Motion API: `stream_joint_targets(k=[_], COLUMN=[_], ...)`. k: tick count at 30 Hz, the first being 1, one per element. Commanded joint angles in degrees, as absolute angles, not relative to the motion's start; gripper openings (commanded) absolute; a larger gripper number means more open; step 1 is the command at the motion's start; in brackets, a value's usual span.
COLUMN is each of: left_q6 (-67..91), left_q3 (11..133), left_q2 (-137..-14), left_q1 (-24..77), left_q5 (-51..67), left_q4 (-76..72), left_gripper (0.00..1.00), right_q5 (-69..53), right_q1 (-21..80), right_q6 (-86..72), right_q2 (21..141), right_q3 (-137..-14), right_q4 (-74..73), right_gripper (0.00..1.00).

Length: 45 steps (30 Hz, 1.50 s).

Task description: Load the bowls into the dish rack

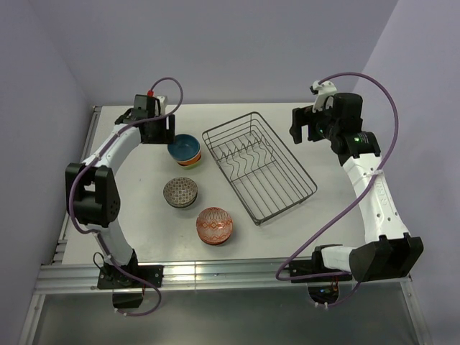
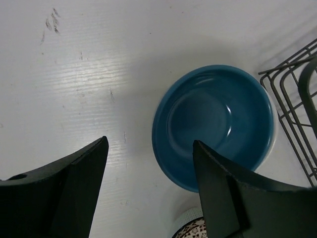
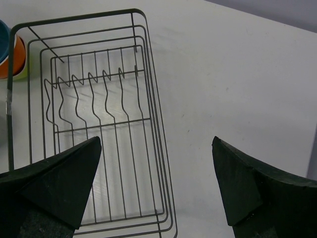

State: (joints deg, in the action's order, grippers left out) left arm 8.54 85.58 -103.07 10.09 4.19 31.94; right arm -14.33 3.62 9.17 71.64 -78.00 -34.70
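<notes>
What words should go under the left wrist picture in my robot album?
Left gripper, jaws apart, hovering above the blue bowl next to the dish rack corner.

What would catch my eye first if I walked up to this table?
The dark wire dish rack sits empty and askew in the middle of the white table. Left of it, the left gripper hovers open over a blue bowl that tops a small stack. A dark patterned bowl and a red-orange patterned bowl stand apart nearer the front edge.
</notes>
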Motion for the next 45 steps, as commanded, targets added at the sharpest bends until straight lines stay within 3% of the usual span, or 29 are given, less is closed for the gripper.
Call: stream_joint_targets(k=[1,12,20,32,40,44,45], left_q6=[10.37,12.48,13.27,13.62,14.06,14.24,14.41], left_q3=[88.86,91.49,90.88,92.02,94.04,96.41,97.02], left_q2=[-104.32,-109.51,-110.74,-111.36,-110.92,-110.30,-110.22], left_q1=[10.28,10.37,10.37,10.37,10.37,10.37,10.37], left_q5=[3.95,5.62,5.71,6.07,6.15,6.50,6.68], left_q4=[30.94,33.05,33.31,34.28,36.56,38.58,39.28], left_gripper=[0.74,0.60,0.57,0.40,0.18,0.00,0.00], right_q5=[-13.27,-13.97,-14.06,-14.15,-15.55,-16.96,-17.31], right_q1=[4.31,5.10,5.36,5.54,5.63,5.98,6.15], right_q6=[10.20,9.58,9.49,9.32,10.02,10.89,11.16], right_q2=[71.80,73.12,73.74,74.00,73.21,72.78,72.69], right_q3=[-79.63,-80.33,-80.33,-80.68,-80.86,-81.03,-81.38], right_q4=[-33.49,-33.49,-33.40,-33.40,-33.57,-33.31,-33.31], right_gripper=[1.00,1.00,1.00,1.00,1.00,1.00,1.00])
